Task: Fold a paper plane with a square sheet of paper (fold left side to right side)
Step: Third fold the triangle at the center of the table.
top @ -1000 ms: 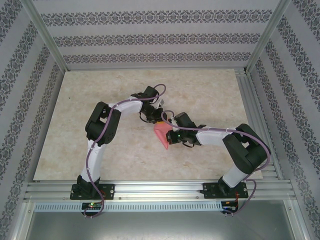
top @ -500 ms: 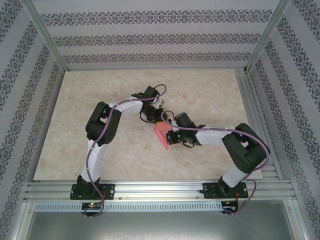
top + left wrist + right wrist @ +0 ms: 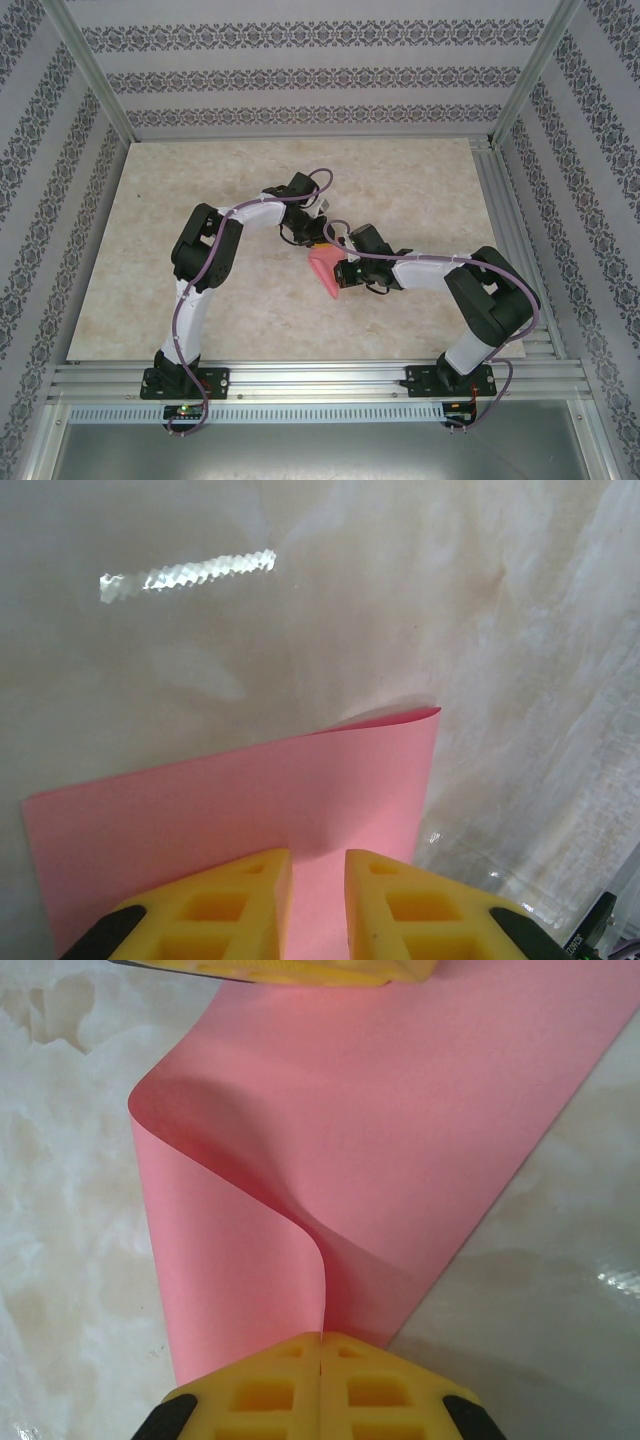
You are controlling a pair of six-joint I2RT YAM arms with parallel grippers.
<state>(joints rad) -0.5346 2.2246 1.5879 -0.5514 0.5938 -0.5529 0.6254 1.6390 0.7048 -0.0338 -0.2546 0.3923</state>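
Two arms bend at the elbow and meet near the centre of the desk [image 3: 180, 200], the left forearm reaching toward 3 o'clock and the right toward 9 o'clock. The square sheet of paper [image 3: 322, 268] lies on the desk between them. The right tool [image 3: 320, 1338] is pinched closed on a lifted edge of the sheet, which curls over the flat part. The left tool [image 3: 318, 855] sits at the sheet's 12 o'clock end, its fingers slightly parted with pink showing in the gap.
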